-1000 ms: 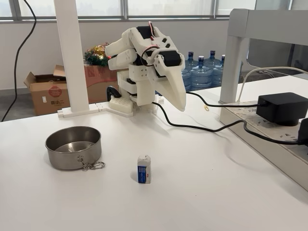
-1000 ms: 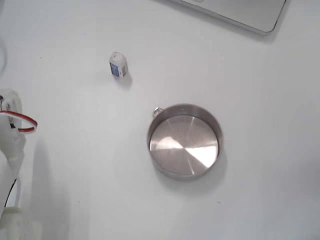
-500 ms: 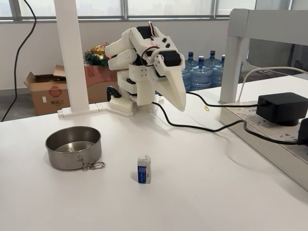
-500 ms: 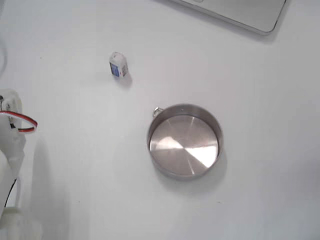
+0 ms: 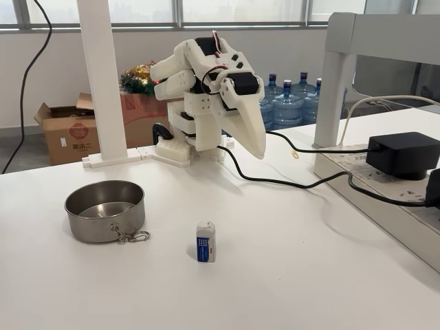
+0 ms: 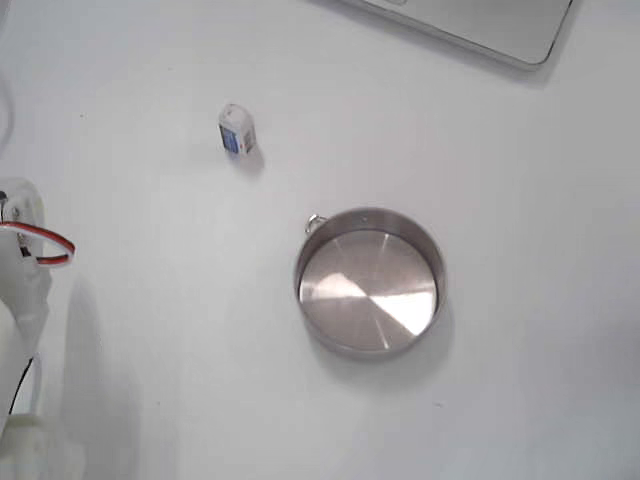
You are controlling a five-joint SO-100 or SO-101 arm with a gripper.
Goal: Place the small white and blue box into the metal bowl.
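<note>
The small white and blue box [image 5: 205, 242] stands upright on the white table, its blue panel facing the camera; from above the box [image 6: 236, 130] sits at the upper left. The metal bowl [image 5: 103, 227] rests to its left, holding nothing, with a clip ring [image 5: 134, 237] on the near rim. Seen from above, the bowl [image 6: 370, 290] lies to the lower right of the box. My white gripper [image 5: 258, 151] hangs folded at the arm's base, pointing down, shut and holding nothing, well behind the box and bowl. Part of the arm [image 6: 20, 300] shows at the left edge.
A black power adapter [image 5: 402, 152] and its cable [image 5: 275, 180] lie at the right, beside a raised white shelf [image 5: 385, 34]. A white post [image 5: 103, 82] stands behind the bowl. A laptop corner [image 6: 480, 25] sits at the top edge from above.
</note>
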